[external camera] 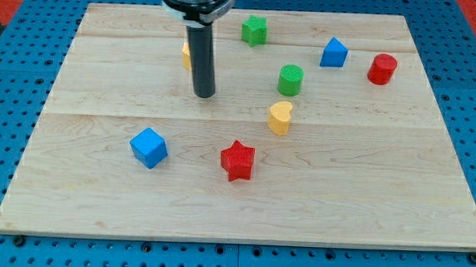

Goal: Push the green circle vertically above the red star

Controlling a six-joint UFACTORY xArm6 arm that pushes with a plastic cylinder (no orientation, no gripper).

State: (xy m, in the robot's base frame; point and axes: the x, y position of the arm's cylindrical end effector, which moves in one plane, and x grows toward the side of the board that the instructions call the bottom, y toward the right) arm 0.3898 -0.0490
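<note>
The green circle [289, 79] stands right of the board's middle. The red star [238, 160] lies below and to the left of it, in the lower middle. My tip [203, 94] is down on the board, well to the left of the green circle and above the red star, touching neither. A yellow heart [280, 118] lies just below the green circle, between it and the red star.
A green star [254, 29] sits near the top edge. A blue block [333, 52] and a red cylinder [382, 69] lie at upper right. A blue cube [149, 147] is at lower left. A yellow block [187, 54] is partly hidden behind the rod.
</note>
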